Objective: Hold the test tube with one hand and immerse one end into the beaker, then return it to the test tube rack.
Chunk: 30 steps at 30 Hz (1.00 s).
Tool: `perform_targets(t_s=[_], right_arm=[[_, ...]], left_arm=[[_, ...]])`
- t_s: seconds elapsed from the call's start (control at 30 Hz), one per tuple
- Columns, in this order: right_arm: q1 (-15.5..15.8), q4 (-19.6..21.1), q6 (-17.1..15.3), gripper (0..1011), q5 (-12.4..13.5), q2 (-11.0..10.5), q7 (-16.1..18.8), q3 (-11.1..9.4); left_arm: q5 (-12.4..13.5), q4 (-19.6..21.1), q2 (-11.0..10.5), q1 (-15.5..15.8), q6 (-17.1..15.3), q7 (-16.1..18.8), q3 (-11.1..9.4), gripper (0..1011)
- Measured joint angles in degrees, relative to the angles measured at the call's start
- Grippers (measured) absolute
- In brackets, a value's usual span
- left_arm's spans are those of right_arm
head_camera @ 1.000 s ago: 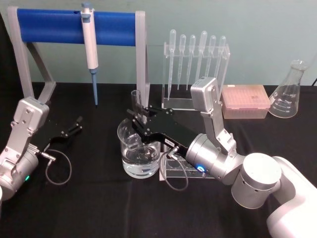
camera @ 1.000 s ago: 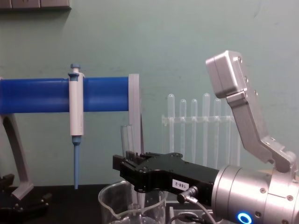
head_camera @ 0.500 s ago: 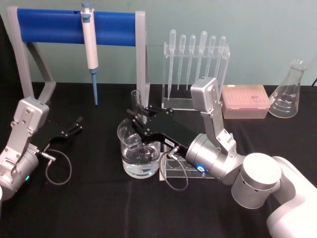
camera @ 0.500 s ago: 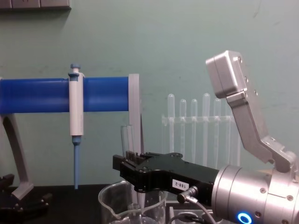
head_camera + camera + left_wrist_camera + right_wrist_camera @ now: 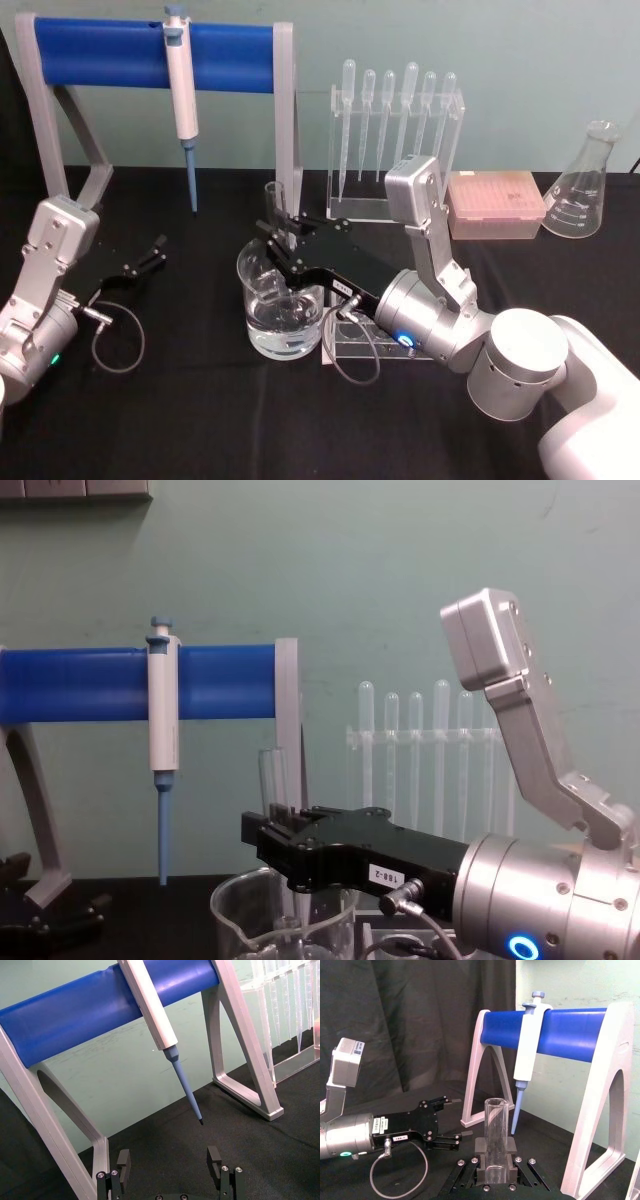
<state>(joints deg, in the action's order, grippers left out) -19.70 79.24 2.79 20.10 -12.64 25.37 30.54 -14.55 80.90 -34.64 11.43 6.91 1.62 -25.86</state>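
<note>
The test tube (image 5: 275, 203) stands upright, and my right gripper (image 5: 283, 240) is shut on it directly over the beaker (image 5: 283, 318), which holds clear liquid. The tube's lower end reaches down inside the beaker's rim. In the chest view the tube (image 5: 270, 775) rises above the black right gripper (image 5: 272, 837) and the beaker (image 5: 240, 912) sits below. The right wrist view has the tube (image 5: 496, 1130) clamped between the fingers (image 5: 481, 1151). My left gripper (image 5: 150, 255) rests open at the table's left, with its fingers (image 5: 123, 1162) apart around nothing.
A white-and-blue micropipette (image 5: 181, 85) hangs on the blue stand (image 5: 100, 55) behind the beaker. A rack of plastic pipettes (image 5: 395, 120), a pink tip box (image 5: 495, 203) and a conical flask (image 5: 585, 185) stand at the back right. A clear acrylic holder (image 5: 365, 348) lies under my right arm.
</note>
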Motion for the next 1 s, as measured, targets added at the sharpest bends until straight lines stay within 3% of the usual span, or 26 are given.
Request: perform_targets(t_s=[1.0], right_arm=[[0.00,0.00,0.00,227,0.00,0.00,0.00,0.00]], left_arm=[[0.00,0.00,0.00,0.00,0.00,0.00,0.00,1000]])
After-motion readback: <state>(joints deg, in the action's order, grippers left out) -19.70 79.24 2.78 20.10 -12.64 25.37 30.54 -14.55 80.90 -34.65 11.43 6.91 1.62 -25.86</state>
